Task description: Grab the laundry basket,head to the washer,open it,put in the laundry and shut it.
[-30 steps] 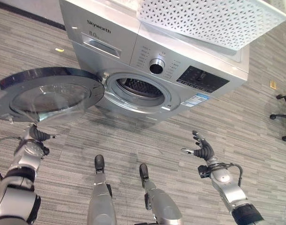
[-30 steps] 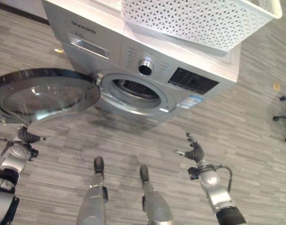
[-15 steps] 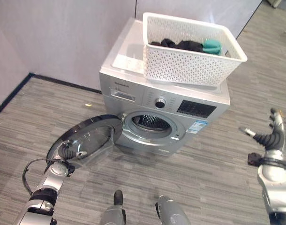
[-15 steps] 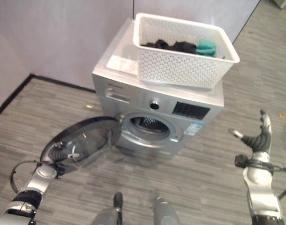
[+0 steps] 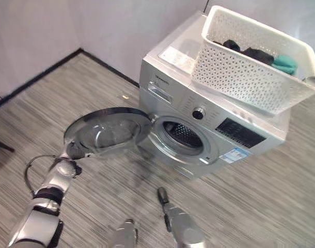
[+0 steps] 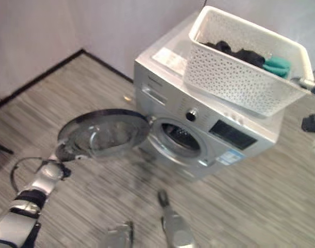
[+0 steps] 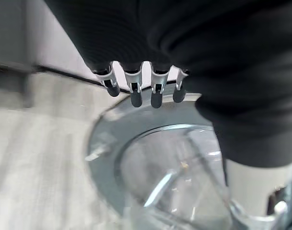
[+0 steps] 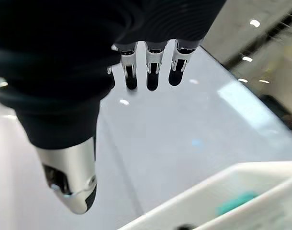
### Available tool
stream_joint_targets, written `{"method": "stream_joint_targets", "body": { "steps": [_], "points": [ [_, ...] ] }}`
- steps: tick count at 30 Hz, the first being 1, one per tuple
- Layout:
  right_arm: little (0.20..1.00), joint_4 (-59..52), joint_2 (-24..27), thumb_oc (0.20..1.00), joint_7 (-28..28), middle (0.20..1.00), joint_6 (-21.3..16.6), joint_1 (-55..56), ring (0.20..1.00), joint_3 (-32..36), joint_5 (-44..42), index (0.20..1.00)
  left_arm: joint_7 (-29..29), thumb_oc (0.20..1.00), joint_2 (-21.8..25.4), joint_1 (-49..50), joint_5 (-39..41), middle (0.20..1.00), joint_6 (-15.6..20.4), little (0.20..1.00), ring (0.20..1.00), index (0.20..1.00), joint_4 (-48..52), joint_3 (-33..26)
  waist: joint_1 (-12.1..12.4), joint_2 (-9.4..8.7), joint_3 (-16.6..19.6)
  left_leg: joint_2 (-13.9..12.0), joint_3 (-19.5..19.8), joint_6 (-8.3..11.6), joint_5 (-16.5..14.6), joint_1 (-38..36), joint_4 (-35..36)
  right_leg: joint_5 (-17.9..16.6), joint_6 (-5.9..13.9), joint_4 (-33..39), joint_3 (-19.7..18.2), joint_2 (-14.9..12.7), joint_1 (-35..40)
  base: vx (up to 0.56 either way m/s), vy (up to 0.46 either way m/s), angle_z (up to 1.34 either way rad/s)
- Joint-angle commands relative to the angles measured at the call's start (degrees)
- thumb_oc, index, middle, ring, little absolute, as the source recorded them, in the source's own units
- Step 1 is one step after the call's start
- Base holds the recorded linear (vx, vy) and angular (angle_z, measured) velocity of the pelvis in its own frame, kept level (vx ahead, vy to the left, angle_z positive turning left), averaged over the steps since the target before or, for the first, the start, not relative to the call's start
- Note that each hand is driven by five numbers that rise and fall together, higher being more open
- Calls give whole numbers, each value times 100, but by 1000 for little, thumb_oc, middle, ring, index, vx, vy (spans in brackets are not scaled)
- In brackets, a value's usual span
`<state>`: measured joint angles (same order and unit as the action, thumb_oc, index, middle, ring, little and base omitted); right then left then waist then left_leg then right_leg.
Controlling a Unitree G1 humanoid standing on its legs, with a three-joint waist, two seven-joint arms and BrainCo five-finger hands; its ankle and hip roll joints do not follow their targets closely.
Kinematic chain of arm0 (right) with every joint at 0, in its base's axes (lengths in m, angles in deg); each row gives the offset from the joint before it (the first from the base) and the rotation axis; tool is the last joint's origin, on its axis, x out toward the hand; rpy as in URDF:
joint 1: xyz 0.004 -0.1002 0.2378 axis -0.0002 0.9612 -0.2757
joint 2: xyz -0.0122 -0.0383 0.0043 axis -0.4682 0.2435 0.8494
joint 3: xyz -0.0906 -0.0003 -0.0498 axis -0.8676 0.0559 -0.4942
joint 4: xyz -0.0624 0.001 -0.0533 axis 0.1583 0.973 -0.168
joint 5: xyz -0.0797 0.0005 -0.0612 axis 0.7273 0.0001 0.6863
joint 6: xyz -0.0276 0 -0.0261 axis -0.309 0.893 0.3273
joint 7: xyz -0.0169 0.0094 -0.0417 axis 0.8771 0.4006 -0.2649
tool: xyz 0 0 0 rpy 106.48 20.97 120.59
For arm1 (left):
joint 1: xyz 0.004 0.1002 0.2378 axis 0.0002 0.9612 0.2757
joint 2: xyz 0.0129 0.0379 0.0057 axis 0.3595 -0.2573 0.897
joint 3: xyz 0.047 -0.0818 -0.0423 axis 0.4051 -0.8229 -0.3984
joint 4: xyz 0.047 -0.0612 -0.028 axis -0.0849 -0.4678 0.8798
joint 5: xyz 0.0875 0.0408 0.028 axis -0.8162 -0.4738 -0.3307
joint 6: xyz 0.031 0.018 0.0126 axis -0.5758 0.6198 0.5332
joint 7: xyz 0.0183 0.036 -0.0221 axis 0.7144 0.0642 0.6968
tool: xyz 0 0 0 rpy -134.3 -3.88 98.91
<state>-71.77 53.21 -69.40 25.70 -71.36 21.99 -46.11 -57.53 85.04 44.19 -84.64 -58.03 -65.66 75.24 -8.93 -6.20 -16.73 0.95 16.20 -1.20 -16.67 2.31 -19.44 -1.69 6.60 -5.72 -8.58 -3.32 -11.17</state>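
Swinging wide over bare floor (image 5: 281, 196), washer (image 5: 209, 129) door (image 5: 108, 129), left hand (image 7: 146, 93) straight-fingered at its outer rim. Laundry basket (image 5: 250, 77) lying lengthwise along washer top, set back from front edge; right hand (image 8: 148, 72) beside it, relaxed, holding nothing.

Silver-grey segmented arms, dark ribbed wrist covers, left robot hand (image 7: 151, 88) silver fingers with dark tips

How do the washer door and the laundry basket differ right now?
The washer door is round, grey-rimmed with clear glass, and swung wide open low over the floor; the laundry basket is rectangular, white and perforated, sitting up on the washer. The left hand is at the door's outer edge, its grip unclear; the right hand's fingers are straight beside the basket. The door holds nothing; the basket holds dark and teal clothes.
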Motion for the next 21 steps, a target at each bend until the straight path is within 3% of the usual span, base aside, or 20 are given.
{"method": "stream_joint_targets", "body": {
  "steps": [1, 3, 4, 6, 7, 8, 9, 10, 11, 12, 13, 14, 15, 21],
  "points": [
    [1000, 31, 499, 1000, 342, 1000, -77, 0, 1000, 280, -621, 1000, -26, 1000, 266, 357, -58, 1000, 152, 1000, 1000, 1000, 179, 60, 43, -98, 840, -984, 369, 397, 134, -1472, 1133, -409, 347, 5, 131, -100, -445, 380, -331, 13],
    [1000, 64, 752, 1000, 590, 1000, -159, 106, 1000, 298, -1000, 1000, 44, 1000, 310, 449, 14, 1000, 180, 1000, 1000, 1000, 202, 56, 21, -59, 926, -1385, 216, 552, 757, -1277, 618, -139, 171, -73, 314, 157, -215, 332, -350, 15],
    [1000, 127, 970, 1000, 700, 1000, -171, 147, 1000, 352, -1136, 1000, 120, 1000, 406, 493, 17, 1000, 173, 1000, 1000, 1000, 271, 53, 6, -145, 929, -1437, 189, 543, 1137, -977, 5, -85, 62, -5, 334, 218, -50, 262, -368, 31],
    [1000, 283, 1242, 1000, 847, 1000, -193, 131, 1000, 286, -1305, 1000, 206, 1000, 619, 556, -15, 1000, 128, 1000, 1000, 1000, 279, -3, 4, -405, 939, -1467, 143, 366, 1531, -352, -1106, -45, -165, 181, 297, 301, 247, 193, -353, 22],
    [1000, 366, 1329, 1000, 890, 1000, -182, 117, 1000, 253, -1390, 1000, 198, 1000, 710, 551, -5, 1000, 111, 1000, 1000, 1000, 264, -56, -21, -466, 936, -1624, -27, 298, 1593, -132, -1298, 3, -224, 226, 307, 330, 338, 206, -265, -8],
    [1000, 491, 1593, 1000, 1035, 1000, -114, 226, 1000, 304, -1418, 1000, 209, 1000, 729, 502, 53, 1000, 119, 1000, 1000, 1000, 213, -105, -72, -516, 935, -1930, -645, 296, 1358, 44, -664, 134, -218, 280, 418, 266, 496, 209, -144, 2],
    [1000, 492, 1672, 1000, 1116, 1000, -122, 352, 1000, 392, -1413, 1000, 217, 1000, 691, 483, 50, 1000, 151, 1000, 1000, 1000, 161, -82, -69, -556, 938, -1994, -1002, 403, 1286, 132, -67, 189, -202, 324, 498, 152, 594, 200, -14, 32],
    [1000, 487, 1729, 1000, 1152, 1000, -143, 357, 1000, 458, -1396, 1000, 233, 1000, 665, 443, 39, 1000, 179, 1000, 1000, 1000, 119, -31, 30, -576, 906, -1893, -1207, 488, 1242, 251, 408, 224, -219, 356, 539, 59, 679, 127, 89, 47],
    [1000, 520, 1774, 1000, 1158, 1000, -205, 283, 1000, 428, -1387, 1000, 253, 1000, 653, 402, 33, 1000, 216, 1000, 1000, 1000, 83, 10, 150, -575, 871, -1700, -1267, 573, 1417, 371, 944, 243, -207, 391, 546, 16, 755, 86, 71, 44],
    [1000, 632, 1743, 1000, 1022, 1000, -310, 151, 1000, 308, -1339, 1000, 197, 1000, 615, 353, 27, 1000, 284, 1000, 1000, 1000, 56, 125, 332, -605, 779, -1532, -1252, 639, 1623, 723, 982, 304, -222, 414, 556, 3, 868, 54, 98, 1],
    [1000, 716, 1730, 1000, 1129, 1000, -224, -153, 1000, 26, -1298, 1000, 211, 1000, 580, 269, 43, 1000, 290, 1000, 1000, 1000, -9, 217, 417, -590, 729, -1487, -1218, 730, 1567, 796, 803, 320, -231, 356, 509, -34, 871, 118, 167, -22],
    [1000, 707, 1696, 1000, 1278, 1000, -223, -494, 1000, -379, -1314, 1000, 217, 1000, 475, 338, 106, 1000, 338, 1000, 1000, 1000, -15, 240, 463, -441, 751, -1369, -1074, 718, 1368, 487, 1026, 376, -161, 261, 399, 14, 934, 144, 230, -61],
    [1000, 666, 1701, 1000, 1358, 1000, -242, -648, 1000, -566, -1349, 1000, 240, 1000, 411, 385, 91, 1000, 349, 1000, 1000, 1000, 13, 230, 455, -417, 833, -1280, -1029, 703, 1355, 459, 1083, 323, -133, 277, 384, -49, 918, 188, 212, -81],
    [1000, 302, 1826, 1000, 2027, 1000, -220, -892, 1000, -1312, -1337, 1000, 523, 1000, 405, 882, 1, 1000, 457, 1000, 1000, 1000, 285, 138, 538, -274, 1087, -1181, -1311, 615, 1249, -44, 1474, 253, 6, 518, 263, -283, 1096, 132, 142, -25]
  ]
}}
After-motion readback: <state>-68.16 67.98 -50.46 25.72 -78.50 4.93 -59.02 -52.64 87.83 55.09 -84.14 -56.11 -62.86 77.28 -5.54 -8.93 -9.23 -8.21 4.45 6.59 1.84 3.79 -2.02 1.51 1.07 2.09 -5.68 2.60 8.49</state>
